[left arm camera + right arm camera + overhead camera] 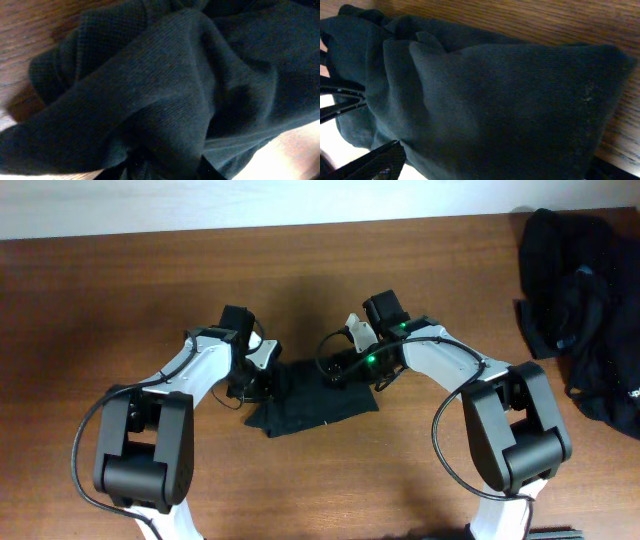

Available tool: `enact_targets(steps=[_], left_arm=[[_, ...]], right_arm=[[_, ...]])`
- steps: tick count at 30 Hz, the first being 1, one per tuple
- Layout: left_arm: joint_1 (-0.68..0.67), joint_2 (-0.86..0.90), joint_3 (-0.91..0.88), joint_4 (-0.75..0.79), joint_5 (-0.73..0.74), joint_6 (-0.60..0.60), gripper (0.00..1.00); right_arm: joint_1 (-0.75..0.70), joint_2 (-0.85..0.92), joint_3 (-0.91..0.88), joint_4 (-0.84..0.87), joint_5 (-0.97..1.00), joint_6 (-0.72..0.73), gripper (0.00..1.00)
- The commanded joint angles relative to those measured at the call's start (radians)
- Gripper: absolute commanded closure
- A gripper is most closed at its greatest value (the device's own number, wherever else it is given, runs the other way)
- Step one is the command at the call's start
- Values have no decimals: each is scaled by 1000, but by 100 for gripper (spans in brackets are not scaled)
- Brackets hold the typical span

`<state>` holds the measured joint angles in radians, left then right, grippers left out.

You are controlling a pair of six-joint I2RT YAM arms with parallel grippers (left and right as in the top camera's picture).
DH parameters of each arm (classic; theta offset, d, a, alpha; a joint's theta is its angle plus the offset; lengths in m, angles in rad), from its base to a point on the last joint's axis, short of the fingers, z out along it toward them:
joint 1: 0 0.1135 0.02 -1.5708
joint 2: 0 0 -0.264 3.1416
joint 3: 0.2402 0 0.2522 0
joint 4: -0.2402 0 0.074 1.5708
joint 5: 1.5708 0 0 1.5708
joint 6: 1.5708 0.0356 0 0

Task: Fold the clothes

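Garment: we find one black garment (315, 408) folded into a rough rectangle at the middle of the table (150, 290).
Long axis: it runs roughly left to right across the overhead view, the right end a little farther from the robot than the left.
Left gripper: the left gripper (262, 375) sits against the garment's left end. In its wrist view cloth fills the frame and gathers toward the bottom edge. The jaws are hidden, so we cannot tell whether they are clamped on it.
Right gripper: the right gripper (345, 365) is at the right end, on the far edge. Its jaws stand wide apart with the folded mass lying between and ahead of them, and we see no grip.
Bearing: the garment lies between the two grippers, toward the robot from both, and neither arm is clearly nearer.
Pile: more black clothes lie in a pile (580, 310) at the table's far right corner, well apart.
Judgement: we take the coming move to be a grip on the garment by the left gripper alone.
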<state>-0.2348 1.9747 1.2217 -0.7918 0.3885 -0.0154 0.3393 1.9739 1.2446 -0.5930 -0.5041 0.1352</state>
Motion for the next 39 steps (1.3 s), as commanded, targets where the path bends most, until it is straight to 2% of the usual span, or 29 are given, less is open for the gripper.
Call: enact_targets(steps=[1, 2, 5, 7, 8, 13, 18, 21, 26, 32, 34, 37, 39], left_arm=[[-13, 75, -47, 5, -48, 9, 72], [-13, 75, -47, 6, -49, 9, 72], [-11, 75, -47, 19, -61, 9, 85], [-9, 75, -43, 29, -73, 8, 98], [-6, 75, -38, 29, -80, 8, 99], [35, 73, 39, -35, -82, 8, 99], [82, 72, 218, -183, -143, 8, 99], [89, 72, 348, -272, -249, 1, 99], [88, 72, 559, -396, -415, 1, 99], [89, 72, 850, -539, -679, 2, 99], [89, 72, 947, -578, -752, 34, 100], [89, 72, 1095, -612, -798, 108, 100], [81, 72, 1189, -616, -792, 115, 100]], right_arm=[[6, 56, -18, 3, 22, 0, 1], [6, 56, -18, 3, 24, -3, 1], [6, 56, -18, 4, 26, -8, 1], [0, 56, -16, 3, 31, -31, 1], [-7, 56, -14, 3, 42, -30, 1], [-85, 40, 23, -56, 44, -30, 1], [-182, 17, 80, -171, 44, -65, 1], [-230, 14, 101, -233, 45, -129, 0], [-300, 14, 101, -268, 48, -132, 0], [-377, 14, 101, -294, 47, -142, 0], [-399, 14, 101, -303, 47, -158, 0], [-423, 14, 101, -309, 48, -166, 0], [-438, 14, 101, -310, 48, -179, 0]])
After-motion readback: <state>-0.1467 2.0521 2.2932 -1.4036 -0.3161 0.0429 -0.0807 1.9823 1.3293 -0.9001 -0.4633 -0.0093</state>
